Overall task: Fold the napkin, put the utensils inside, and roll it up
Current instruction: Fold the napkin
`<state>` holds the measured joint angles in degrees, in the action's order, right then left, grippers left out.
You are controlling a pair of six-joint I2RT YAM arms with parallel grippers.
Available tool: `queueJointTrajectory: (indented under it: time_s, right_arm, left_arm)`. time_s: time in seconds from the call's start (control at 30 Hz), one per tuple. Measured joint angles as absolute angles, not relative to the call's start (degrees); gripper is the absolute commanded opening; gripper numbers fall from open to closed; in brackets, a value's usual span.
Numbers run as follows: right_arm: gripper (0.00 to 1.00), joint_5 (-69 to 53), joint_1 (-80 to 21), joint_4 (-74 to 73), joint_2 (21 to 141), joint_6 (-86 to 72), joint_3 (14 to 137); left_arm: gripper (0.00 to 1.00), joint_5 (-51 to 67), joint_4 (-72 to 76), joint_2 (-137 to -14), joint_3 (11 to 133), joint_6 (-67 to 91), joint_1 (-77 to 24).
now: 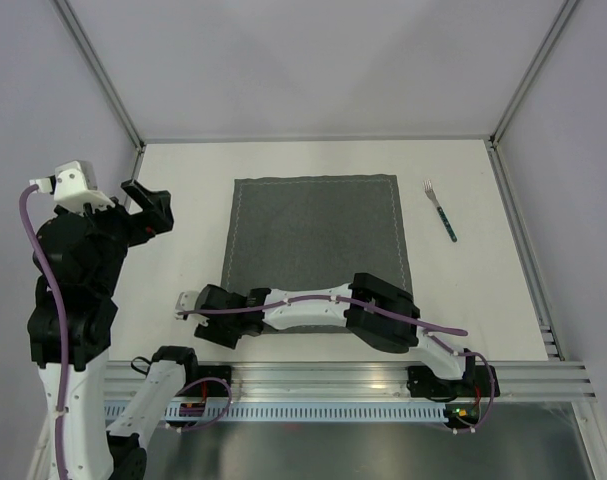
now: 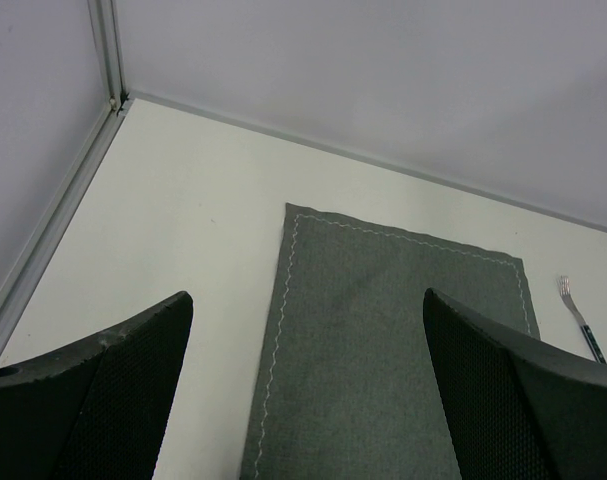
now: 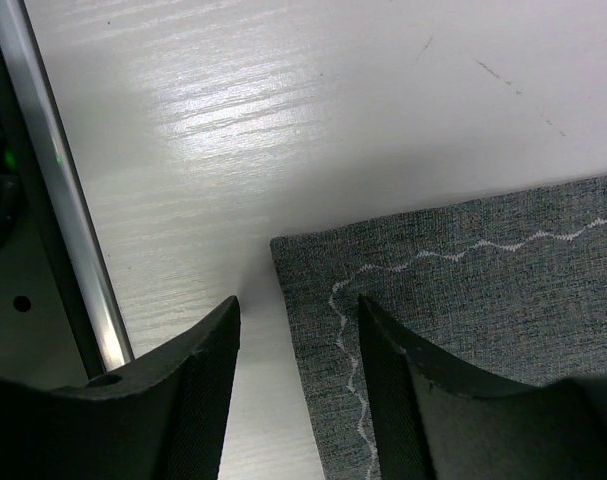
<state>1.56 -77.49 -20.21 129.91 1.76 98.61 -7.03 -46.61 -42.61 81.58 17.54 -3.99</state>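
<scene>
The dark grey napkin (image 1: pixel 318 230) lies flat and unfolded in the middle of the white table, pale stitching along its hem. A fork (image 1: pixel 441 210) with a dark handle rests to its right, apart from the cloth. My right arm reaches across the napkin's near edge. My right gripper (image 3: pixel 298 300) is open and narrow at the near left corner of the napkin (image 3: pixel 483 300). One finger is over the cloth, the other over bare table. My left gripper (image 2: pixel 308 294) hangs wide open and high at the left, looking down on the napkin (image 2: pixel 383 340) and fork (image 2: pixel 580 320).
An aluminium rail (image 1: pixel 383 380) runs along the table's near edge, close beside the right gripper in its wrist view (image 3: pixel 73 250). White enclosure walls with metal frame posts (image 2: pixel 108 50) bound the table at the back and sides.
</scene>
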Motion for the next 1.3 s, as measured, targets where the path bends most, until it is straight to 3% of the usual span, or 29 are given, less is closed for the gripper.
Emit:
queueJointTrajectory:
  time_s: [0.33,0.67,1.3]
  right_arm:
    - [0.40,1.52,-77.08,-19.88,130.19,1.98,98.83]
    - [0.16,1.32,-76.14,-19.77,130.23,2.39,98.83]
    - [0.07,-0.43,-73.58,-23.86,129.51,2.17,102.56]
  left_arm:
    - [1.00,-7.20,-46.65,-42.11,79.20,17.37,-3.99]
    - [1.00,-7.20,-46.59,-41.56,77.21,17.34,-3.99]
    - [1.00,-7.20,-46.30,-41.56,76.97,17.32,-3.99]
